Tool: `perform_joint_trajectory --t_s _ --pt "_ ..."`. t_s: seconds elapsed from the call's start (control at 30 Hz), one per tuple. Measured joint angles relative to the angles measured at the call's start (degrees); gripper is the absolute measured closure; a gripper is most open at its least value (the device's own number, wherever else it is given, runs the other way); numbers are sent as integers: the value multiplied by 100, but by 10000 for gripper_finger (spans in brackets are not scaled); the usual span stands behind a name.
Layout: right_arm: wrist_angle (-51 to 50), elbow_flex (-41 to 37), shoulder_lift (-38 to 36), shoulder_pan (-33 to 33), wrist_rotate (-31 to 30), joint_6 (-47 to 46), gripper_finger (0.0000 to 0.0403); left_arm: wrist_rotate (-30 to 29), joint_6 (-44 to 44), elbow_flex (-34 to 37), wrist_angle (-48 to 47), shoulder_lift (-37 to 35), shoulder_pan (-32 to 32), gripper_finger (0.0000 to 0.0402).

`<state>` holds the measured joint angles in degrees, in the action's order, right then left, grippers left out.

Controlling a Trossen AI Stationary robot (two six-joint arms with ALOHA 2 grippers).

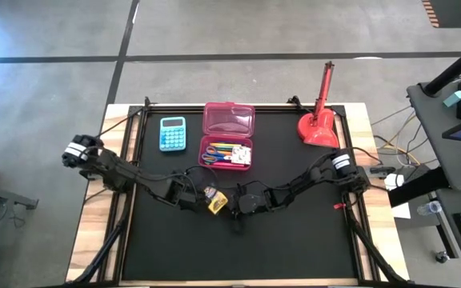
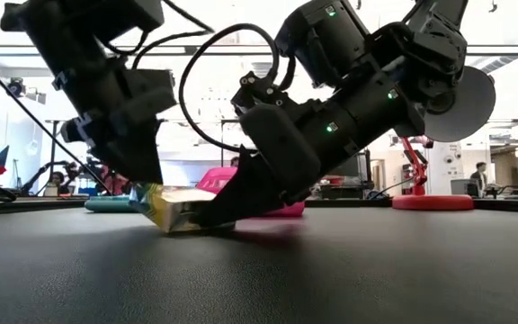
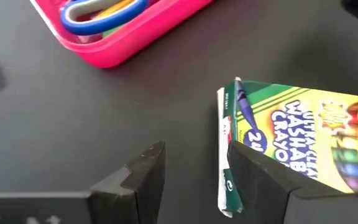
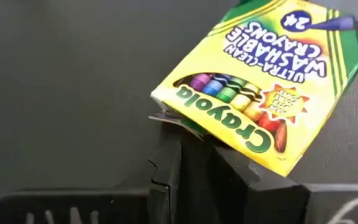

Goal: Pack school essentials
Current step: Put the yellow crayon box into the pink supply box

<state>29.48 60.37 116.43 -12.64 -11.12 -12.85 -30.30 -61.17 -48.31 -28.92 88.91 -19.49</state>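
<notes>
Black desk (image 1: 294, 224), mid-area: crayon box (image 1: 215, 200) lies between both grippers, one end lifted per low view. Right gripper (image 4: 197, 162) pinches the box's end flap, fingers narrow; arm angled down from the right edge. Left gripper (image 3: 194, 177) wide, one finger (image 3: 260, 180) against the box's opposite end. Only high view shows pink case (image 1: 228, 136) with scissors (image 1: 213, 154) near the far edge.

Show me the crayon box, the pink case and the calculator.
crayon box (image 4: 253, 93): right wrist view, on its yellow printed front.
pink case (image 1: 228, 118): high view, on the open lid.
calculator (image 1: 173, 134): high view, on its keypad.
</notes>
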Motion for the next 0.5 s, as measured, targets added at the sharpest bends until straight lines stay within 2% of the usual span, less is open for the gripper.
perform_joint_trajectory --t_s 0.5 --pt "-1797 -12 -922 65 -221 370 335 884 -172 -206 -175 -73 -165 237"
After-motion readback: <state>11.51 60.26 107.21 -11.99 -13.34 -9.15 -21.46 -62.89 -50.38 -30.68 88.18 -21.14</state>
